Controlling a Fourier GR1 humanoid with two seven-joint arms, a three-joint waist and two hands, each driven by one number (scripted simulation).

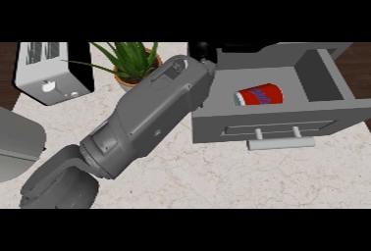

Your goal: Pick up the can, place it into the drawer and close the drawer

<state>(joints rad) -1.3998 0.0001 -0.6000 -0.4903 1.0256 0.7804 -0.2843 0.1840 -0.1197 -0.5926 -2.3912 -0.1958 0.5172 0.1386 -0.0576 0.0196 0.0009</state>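
Note:
A red can (261,94) with a blue label and a white end lies on its side inside the open grey drawer (322,78) at the right. The drawer's front panel faces me, with a pale bar handle (281,142) below it. My left forearm runs from the lower left up to the drawer's back left corner. Only a black patch of my left hand (203,52) shows there, beside the drawer's left wall and apart from the can. The forearm and the wall hide the rest of the hand. My right hand does not show.
A white toaster (51,71) stands at the back left. A potted green plant (130,63) sits just behind my forearm. A grey rounded shape (16,142) fills the left edge. Pale marble counter (217,181) lies in front of the drawer.

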